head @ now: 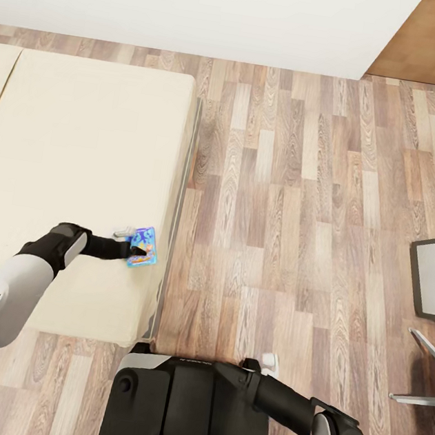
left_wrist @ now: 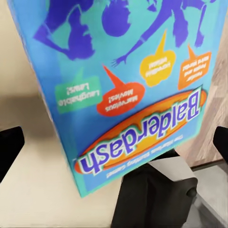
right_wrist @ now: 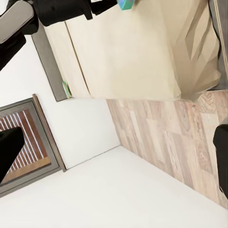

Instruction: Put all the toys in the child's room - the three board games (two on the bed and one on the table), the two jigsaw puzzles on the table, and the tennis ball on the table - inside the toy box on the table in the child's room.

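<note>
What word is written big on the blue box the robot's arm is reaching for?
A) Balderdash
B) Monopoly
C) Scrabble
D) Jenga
A: in the left wrist view the blue board game box carries the word "Balderdash" in large blue letters on an orange oval, seen upside down, as it lies on the bed.

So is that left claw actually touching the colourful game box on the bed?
Cannot tell. In the head view the left gripper overlaps the board game on the bed, but no view shows plain contact or a gap.
</note>
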Robot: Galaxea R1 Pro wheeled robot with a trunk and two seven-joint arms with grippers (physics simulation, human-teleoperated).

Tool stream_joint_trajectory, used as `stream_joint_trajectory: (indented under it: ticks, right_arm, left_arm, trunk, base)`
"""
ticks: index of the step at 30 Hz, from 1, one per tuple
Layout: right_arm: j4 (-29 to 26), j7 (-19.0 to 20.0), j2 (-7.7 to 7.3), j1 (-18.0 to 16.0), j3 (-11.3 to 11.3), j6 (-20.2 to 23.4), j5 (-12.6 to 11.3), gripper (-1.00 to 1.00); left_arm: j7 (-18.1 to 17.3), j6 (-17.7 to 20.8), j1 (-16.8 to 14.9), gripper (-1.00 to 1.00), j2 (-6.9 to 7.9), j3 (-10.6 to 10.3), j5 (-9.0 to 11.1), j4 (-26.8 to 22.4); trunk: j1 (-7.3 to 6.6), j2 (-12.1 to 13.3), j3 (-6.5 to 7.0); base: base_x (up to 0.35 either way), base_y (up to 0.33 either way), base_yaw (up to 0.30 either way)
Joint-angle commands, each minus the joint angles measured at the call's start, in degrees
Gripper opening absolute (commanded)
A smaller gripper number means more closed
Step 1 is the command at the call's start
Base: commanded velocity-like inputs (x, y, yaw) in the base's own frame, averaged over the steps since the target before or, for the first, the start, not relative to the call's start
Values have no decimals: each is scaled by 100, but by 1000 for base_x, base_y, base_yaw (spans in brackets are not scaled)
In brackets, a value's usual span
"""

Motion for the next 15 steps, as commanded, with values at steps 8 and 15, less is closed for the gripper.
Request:
stream_joint_trajectory:
  ticks: [8, 15]
  right_arm:
    - [-1, 19, 0, -2, -15, 25, 7, 100]
    - [-1, 19, 0, -2, -15, 25, 8, 100]
  left_arm:
    - [-42, 291, 2, 100, -3, 46, -61, 15]
    - [-42, 315, 2, 100, 0, 46, -61, 16]
  trunk:
    - [3, -9, -6]
    - [3, -9, -6]
  base:
    - [0, 0, 0]
    - [0, 0, 0]
